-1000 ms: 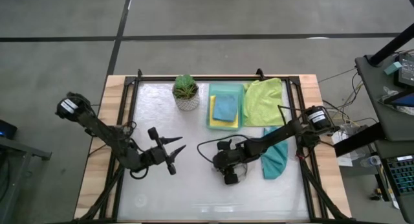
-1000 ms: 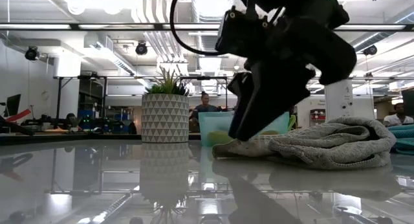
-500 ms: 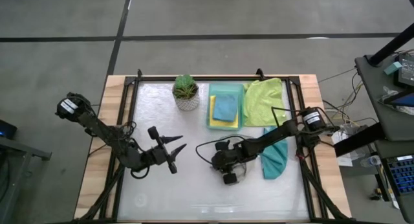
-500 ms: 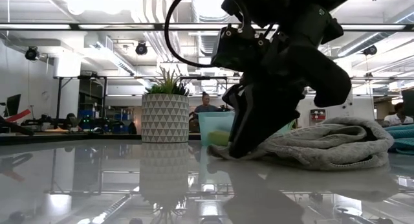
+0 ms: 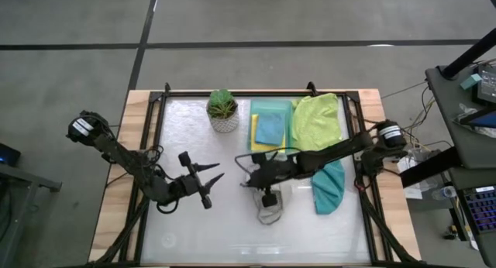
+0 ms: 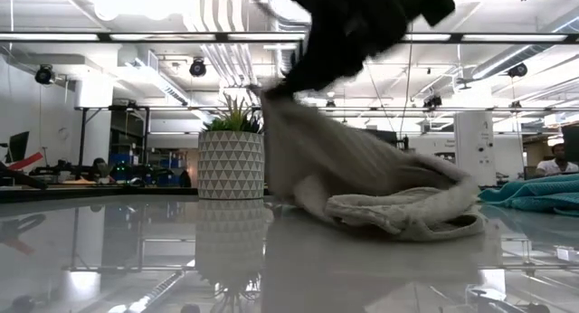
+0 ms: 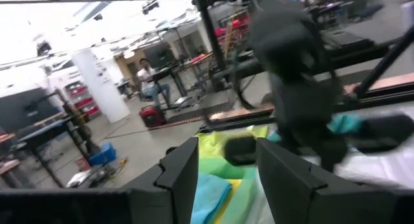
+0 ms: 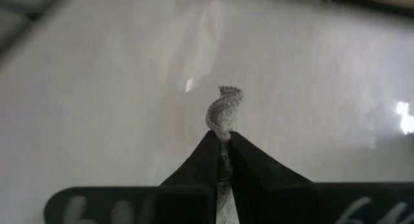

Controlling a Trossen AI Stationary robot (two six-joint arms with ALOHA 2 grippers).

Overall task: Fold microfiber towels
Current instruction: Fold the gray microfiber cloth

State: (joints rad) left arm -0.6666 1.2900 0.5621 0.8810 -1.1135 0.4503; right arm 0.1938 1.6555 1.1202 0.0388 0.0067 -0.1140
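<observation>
Low view: right gripper (image 8: 220, 143) pinches the grey towel (image 6: 380, 191), lifting one corner off the glossy white table (image 5: 194, 229).
Left gripper (image 5: 211, 177) waits spread apart nearby; ceiling lights and workbenches fill the room behind.

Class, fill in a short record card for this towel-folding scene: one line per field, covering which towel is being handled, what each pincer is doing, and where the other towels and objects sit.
Towel in hand: pale grey towel, one edge lifted, the rest resting on the table
Right pincer: shut on the grey towel's edge, near table centre
Left pincer: open, empty, hovering left of centre
Teal towel: crumpled, right of the grey one
Lime green towel: spread at the back right
Tray: holds the light blue towel on the yellow towel
Potted plant: back, left of the tray
</observation>
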